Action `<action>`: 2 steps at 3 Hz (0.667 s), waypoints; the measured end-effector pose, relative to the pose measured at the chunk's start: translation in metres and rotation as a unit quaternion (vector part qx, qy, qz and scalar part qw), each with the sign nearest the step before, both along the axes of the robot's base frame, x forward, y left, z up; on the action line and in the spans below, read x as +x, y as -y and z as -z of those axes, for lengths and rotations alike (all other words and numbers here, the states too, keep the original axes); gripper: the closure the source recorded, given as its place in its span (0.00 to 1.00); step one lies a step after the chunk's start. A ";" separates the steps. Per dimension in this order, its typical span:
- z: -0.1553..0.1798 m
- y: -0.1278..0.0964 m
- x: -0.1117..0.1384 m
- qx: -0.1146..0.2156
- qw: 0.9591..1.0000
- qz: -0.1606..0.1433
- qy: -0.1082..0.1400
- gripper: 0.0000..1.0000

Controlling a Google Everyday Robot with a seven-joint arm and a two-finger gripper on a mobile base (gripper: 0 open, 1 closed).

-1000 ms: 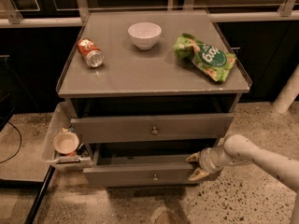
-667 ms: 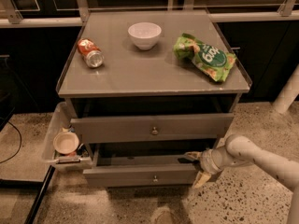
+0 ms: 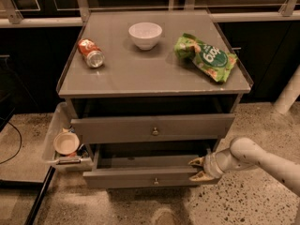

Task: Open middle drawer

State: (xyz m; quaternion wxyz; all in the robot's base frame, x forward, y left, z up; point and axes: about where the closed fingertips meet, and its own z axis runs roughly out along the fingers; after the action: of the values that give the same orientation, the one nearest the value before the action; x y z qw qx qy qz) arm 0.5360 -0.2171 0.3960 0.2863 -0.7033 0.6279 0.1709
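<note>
Camera view: the grey metal middle drawer with a flat front and a small round central knob [image 3: 140, 177] sits in the lower centre of the frame. It is drawn part-way out of the grey cabinet [image 3: 150, 76], and a strip of its shallow tray shows behind the front. Above it, at mid-frame, is the taller, wider drawer front [image 3: 117, 128], with a dark gap between the two.

Gripper [image 3: 197, 169]: lower right of centre, at the right end of the middle drawer's front and level with its top edge. The white arm runs off toward the lower right corner. The gripper is touching or just beside the front's right end. It is not clamped on the front. It is well to the right of the drawer's knob [image 3: 156, 181].

Step in hand (judgement): the gripper is closing at the drawer's front and the drawer is partly open but not fully out.

Next move (judgement): a straight pull toward the bottom of the frame, along the drawer's travel. Contact is at one end rather than at the centre, so an uneven pull could skew the drawer and bind it. Contact could also slip off the edge.

Elsewhere: a white ceramic bowl [image 3: 145, 34], an orange soda can lying on its side [image 3: 91, 53] and a green crinkled snack bag [image 3: 206, 57] rest on the cabinet top, apart from each other.
</note>
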 end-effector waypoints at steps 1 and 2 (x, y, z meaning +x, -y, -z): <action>-0.010 0.004 -0.008 -0.009 1.000 0.003 0.003 0.87; -0.010 0.004 -0.008 -0.009 1.000 0.003 0.003 1.00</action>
State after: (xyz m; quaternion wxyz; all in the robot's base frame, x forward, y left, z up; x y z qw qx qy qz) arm 0.5277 -0.2215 0.4056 0.2822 -0.7043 0.6308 0.1625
